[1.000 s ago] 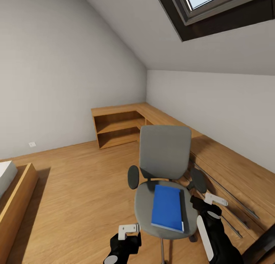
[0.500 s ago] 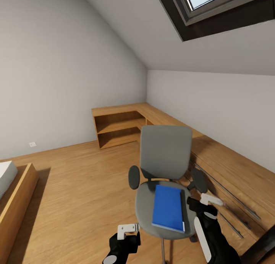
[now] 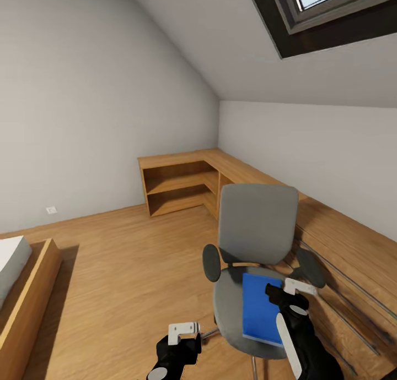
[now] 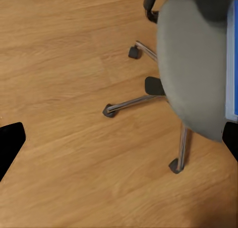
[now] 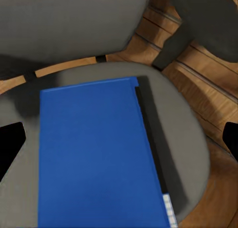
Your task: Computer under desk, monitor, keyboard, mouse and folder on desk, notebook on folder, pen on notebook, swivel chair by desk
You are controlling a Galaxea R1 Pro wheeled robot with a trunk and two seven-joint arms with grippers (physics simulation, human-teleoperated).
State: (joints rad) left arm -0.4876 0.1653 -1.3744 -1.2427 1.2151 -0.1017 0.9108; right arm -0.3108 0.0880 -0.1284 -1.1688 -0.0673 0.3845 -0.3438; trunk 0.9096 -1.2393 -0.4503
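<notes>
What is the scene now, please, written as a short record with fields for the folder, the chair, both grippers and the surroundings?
folder: blue folder lies flat on the chair seat
chair: grey swivel chair on the wooden floor, beside the long low wooden unit
right gripper: right gripper open, above the folder's right edge, not touching it
left gripper: left gripper open, holding nothing, over the floor to the left of the seat
surroundings: bed corner at the far left, skylight overhead

A flat blue rectangular folder (image 3: pixel 261 309) lies closed on the round grey seat of the grey swivel chair (image 3: pixel 257 223), toward the seat's right edge
</notes>
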